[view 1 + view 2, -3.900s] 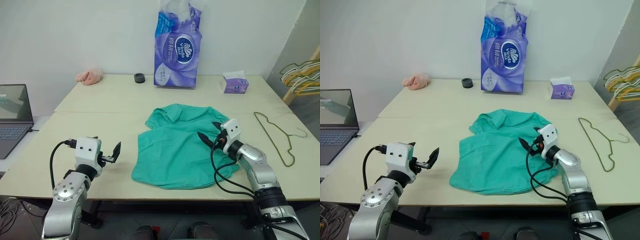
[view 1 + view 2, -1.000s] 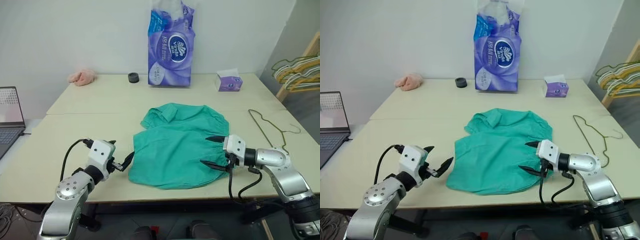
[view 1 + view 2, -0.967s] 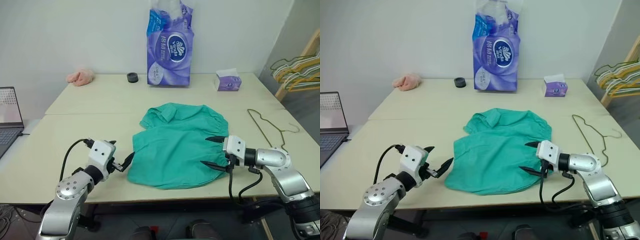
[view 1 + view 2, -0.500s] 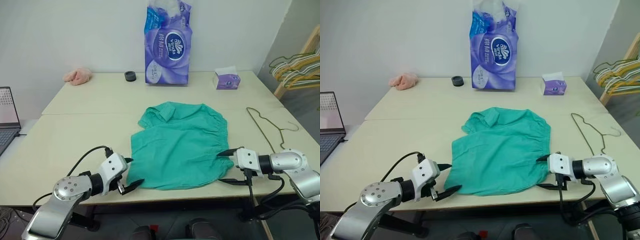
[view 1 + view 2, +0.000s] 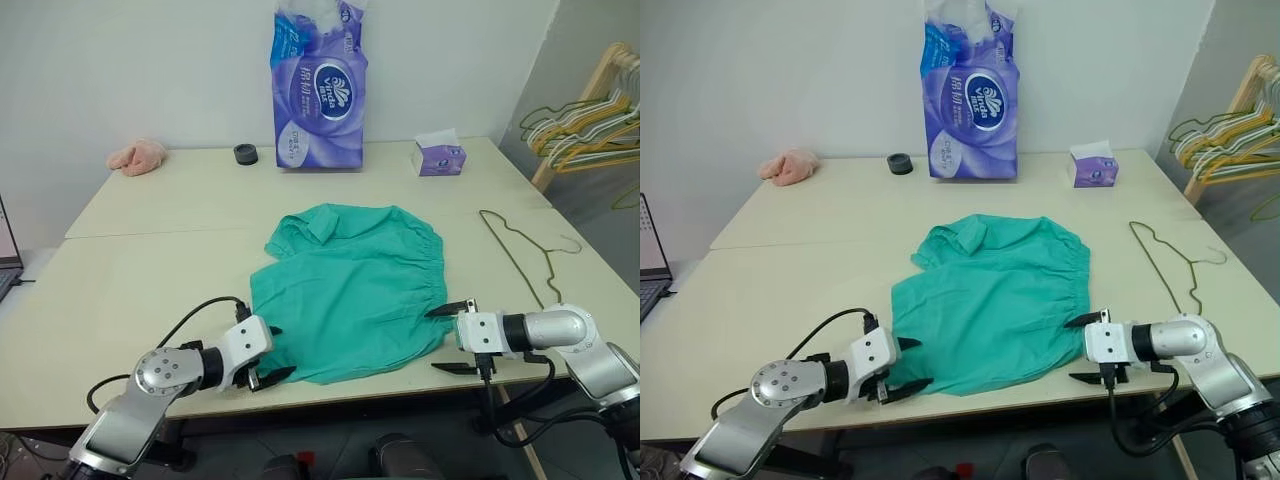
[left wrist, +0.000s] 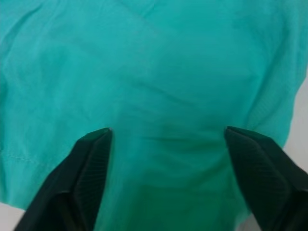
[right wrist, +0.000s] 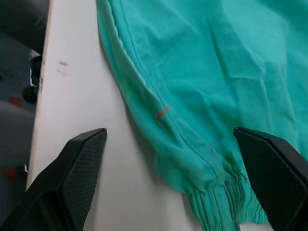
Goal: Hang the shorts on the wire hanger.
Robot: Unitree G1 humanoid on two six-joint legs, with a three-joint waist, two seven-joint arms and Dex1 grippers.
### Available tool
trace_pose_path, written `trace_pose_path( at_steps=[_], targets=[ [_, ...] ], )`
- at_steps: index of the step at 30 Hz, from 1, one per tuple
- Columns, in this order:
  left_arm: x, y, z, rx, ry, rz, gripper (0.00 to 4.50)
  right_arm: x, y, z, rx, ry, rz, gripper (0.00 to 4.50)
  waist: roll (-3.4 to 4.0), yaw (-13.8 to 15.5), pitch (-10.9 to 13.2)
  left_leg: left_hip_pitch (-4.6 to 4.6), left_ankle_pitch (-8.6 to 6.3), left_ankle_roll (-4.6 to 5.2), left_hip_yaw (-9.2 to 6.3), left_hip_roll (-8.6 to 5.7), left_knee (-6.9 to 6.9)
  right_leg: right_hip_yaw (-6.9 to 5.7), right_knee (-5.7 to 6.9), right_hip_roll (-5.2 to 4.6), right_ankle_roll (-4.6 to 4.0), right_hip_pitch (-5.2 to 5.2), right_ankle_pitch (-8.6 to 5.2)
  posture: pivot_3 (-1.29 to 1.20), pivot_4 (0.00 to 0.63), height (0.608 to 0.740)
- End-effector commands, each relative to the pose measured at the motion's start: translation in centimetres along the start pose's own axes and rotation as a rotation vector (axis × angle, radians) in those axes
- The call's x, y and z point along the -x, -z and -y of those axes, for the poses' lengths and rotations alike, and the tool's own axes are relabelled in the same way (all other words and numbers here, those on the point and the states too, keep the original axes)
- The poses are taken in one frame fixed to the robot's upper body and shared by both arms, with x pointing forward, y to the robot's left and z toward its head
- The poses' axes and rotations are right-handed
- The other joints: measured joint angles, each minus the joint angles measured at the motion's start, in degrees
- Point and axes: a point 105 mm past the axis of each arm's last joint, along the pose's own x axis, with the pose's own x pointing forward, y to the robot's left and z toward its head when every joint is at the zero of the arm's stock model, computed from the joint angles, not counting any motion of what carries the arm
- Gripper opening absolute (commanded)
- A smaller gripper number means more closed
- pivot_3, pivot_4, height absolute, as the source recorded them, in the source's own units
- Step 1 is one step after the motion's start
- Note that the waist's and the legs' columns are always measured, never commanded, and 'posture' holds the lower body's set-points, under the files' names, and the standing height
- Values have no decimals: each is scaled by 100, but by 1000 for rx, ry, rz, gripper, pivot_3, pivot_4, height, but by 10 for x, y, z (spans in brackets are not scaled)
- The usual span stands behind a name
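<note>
Both arms are sinking toward the near table edge since a second ago: the left gripper, then at the edge of the cloth, is now nosing into the shorts' near-left corner, and the right gripper is now sitting at the near-right hem. Shorts are lying flat mid-table, soft teal-green cloth, creased, with a gathered elastic waistband running along the right side. Wire hanger, thin olive-grey, triangular with a curled hook, is lying on the table to the right, apart from the shorts. Left jaws are standing apart, cloth spreading between the two black ribbed fingers in the left wrist view, which is showing faint wrinkles and a stitched hem that the head views are not resolving. Right jaws are spread wide, holding nothing; the right wrist view is showing bare pale tabletop under them, a puckered waistband end and a small orange mark on the seam. Head views alone are showing a tall purple tissue pack, a small tissue box, a black ring and a pink cloth lump at the far side.
</note>
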Motion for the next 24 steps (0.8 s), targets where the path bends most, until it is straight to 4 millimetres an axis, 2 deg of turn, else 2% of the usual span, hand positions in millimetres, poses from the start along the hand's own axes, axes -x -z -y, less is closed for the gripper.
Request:
trace_pose_path(
  at_steps=[1,2,8,9,13,18,24],
  targets=[
    [-3,-7,3,-10,24,28,2429,-1,-9,13,63,44,28,4138,0,-8,0,1,0,0,0,0,0,0,2,0,0,1,0,-229,39,740],
    [-3,-7,5,-2,33,32,2075,-2,-11,15,65,50,38,3920,-2,-14,1,2,0,0,-1,0,0,0,2,0,1,2,1,-229,39,740],
    [2,-2,8,2,70,8,179,-7,-22,23,66,60,90,1799,0,-37,3,3,0,0,-3,0,1,-1,5,1,1,2,1,-228,40,740],
    [3,-1,8,4,79,1,0,-8,-23,24,69,53,96,1435,0,-37,2,3,0,0,-4,0,1,-1,5,1,1,2,0,-228,40,740],
    [9,1,15,16,152,-16,0,-10,-27,25,88,9,110,89,1,-50,3,3,0,0,-6,0,1,-2,5,1,0,2,1,-229,43,740],
    [32,0,41,53,366,-62,0,0,-32,16,84,-133,119,36,15,-142,28,3,0,0,-7,1,-1,-3,5,-1,-1,3,0,-229,47,740],
    [50,1,54,70,475,-115,0,15,-36,-4,62,-276,106,36,27,-167,50,1,0,0,-15,2,-2,-10,5,-2,-1,2,-1,-234,51,740]
  ],
)
